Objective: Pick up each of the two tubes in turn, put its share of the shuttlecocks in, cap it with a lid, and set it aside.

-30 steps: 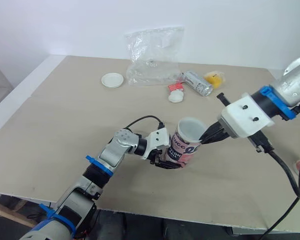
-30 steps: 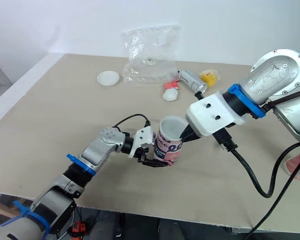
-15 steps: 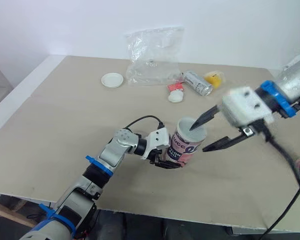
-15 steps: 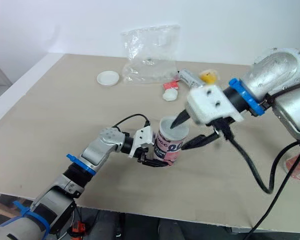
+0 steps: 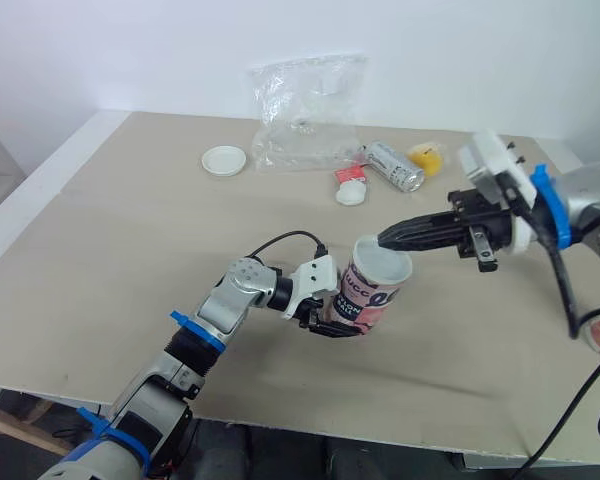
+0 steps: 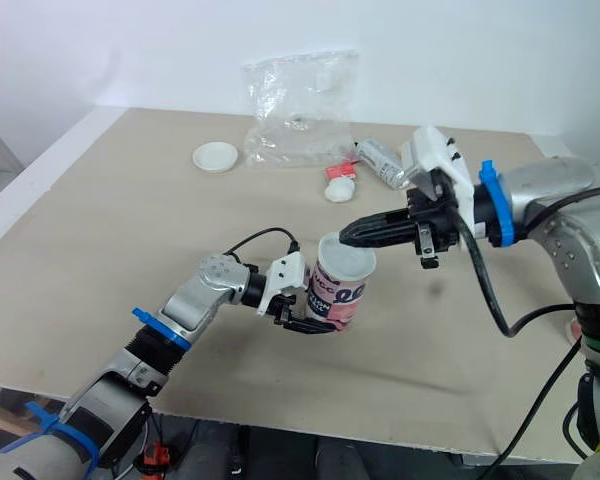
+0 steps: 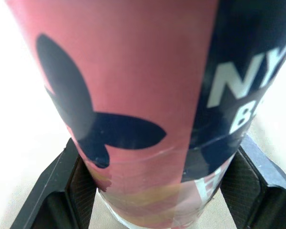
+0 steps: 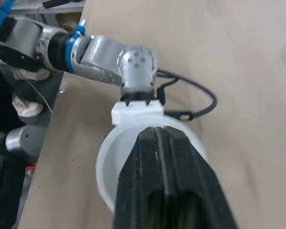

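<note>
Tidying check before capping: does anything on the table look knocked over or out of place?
The silver tube lies on its side at the back of the table, beside the clear plastic bag. Nothing else stands out.

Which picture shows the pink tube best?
Left eye view: the whole tube, top to bottom, with its open mouth. Right eye view shows the same. Left wrist view shows its printed wall close up; right wrist view, its white rim.

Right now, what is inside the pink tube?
The tube shows a pale inner wall near the rim. The right gripper's shut fingers hang over its mouth, hiding anything deeper.
</note>
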### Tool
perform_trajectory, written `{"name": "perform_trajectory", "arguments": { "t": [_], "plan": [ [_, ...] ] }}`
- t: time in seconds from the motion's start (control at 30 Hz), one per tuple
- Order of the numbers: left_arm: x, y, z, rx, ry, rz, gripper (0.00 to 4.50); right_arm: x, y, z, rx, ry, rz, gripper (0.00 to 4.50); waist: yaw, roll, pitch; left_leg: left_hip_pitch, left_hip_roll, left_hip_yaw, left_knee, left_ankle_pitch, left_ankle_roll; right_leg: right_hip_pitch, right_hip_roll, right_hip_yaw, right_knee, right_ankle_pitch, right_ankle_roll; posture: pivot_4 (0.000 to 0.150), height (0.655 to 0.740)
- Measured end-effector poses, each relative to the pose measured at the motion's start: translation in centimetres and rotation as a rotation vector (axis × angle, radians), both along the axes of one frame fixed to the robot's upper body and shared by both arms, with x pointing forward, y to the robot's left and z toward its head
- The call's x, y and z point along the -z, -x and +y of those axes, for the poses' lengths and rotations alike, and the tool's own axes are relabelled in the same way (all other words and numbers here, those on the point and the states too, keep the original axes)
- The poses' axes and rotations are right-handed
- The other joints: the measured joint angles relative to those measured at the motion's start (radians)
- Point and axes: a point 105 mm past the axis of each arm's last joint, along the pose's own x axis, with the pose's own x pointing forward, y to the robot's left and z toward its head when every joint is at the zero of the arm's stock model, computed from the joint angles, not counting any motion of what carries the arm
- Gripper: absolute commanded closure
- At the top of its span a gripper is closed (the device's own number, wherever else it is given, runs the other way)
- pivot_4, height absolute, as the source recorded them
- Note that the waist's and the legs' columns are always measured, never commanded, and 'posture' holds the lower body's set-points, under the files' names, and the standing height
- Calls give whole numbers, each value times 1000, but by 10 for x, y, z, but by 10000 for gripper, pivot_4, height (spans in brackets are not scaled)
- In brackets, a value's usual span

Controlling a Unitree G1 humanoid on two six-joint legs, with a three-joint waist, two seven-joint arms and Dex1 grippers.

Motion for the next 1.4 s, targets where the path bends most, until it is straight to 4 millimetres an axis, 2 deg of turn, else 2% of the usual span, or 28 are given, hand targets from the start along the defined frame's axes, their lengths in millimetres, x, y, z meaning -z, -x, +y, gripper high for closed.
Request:
{"name": "perform_trajectory", "arguments": {
  "t": [0.47, 1.4],
  "plan": [
    [0, 0, 0, -1, 0, 0, 12652, 20, -3, 5, -17, 79, -40, 44458, 0, 0, 0, 0, 0, 0, 0, 0, 0, 0, 0, 0, 0, -1, 3, 1500, 7400],
    [2, -1, 1, -10, -3, 6, 12652, 27, -9, 8, -103, 191, -129, 44458, -1, -1, -1, 2, 1, 0, 0, 0, 0, 1, 1, 0, 0, -1, 2, 1500, 7400]
  ]
}}
